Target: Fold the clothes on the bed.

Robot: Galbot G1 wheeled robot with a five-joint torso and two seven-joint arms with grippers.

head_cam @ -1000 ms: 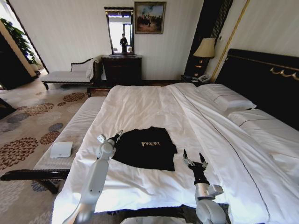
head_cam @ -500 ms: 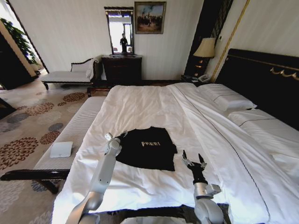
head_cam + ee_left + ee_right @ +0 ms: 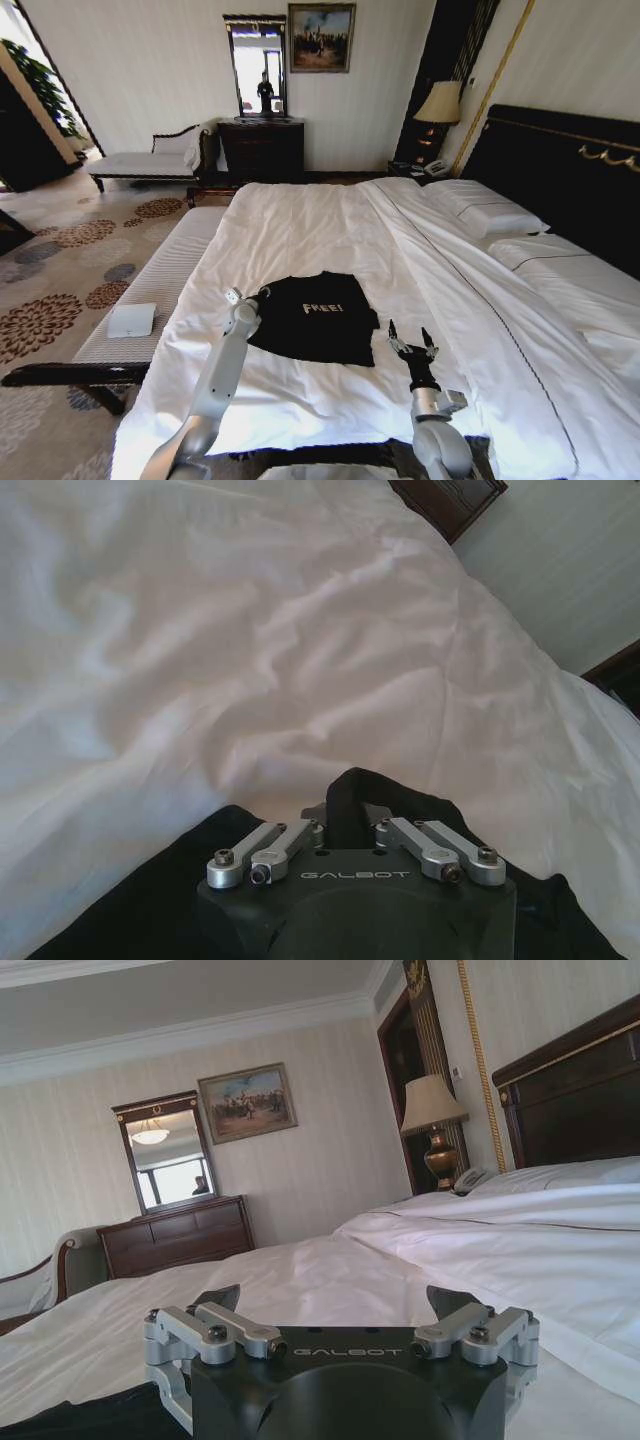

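risk: left gripper [image 3: 248, 297] has only a thin pinch of shirt [image 3: 318, 318] edge; soft fabric may slip out mid-fold, or drag and bunch the whole shirt instead of folding
risk 2: sheet could get caught with the cloth and pull up
left gripper: closed on a raised fold of black fabric at shirt's left edge, clear in the left wrist view
right gripper [image 3: 412, 343]: spread wide, holds nothing, hovers just beside shirt's right edge
shirt: flat on bed [image 3: 300, 225], near foot end, "FREE!" up

Right gripper [image 3: 340, 1305] fingers spread above white bed [image 3: 420, 1250].
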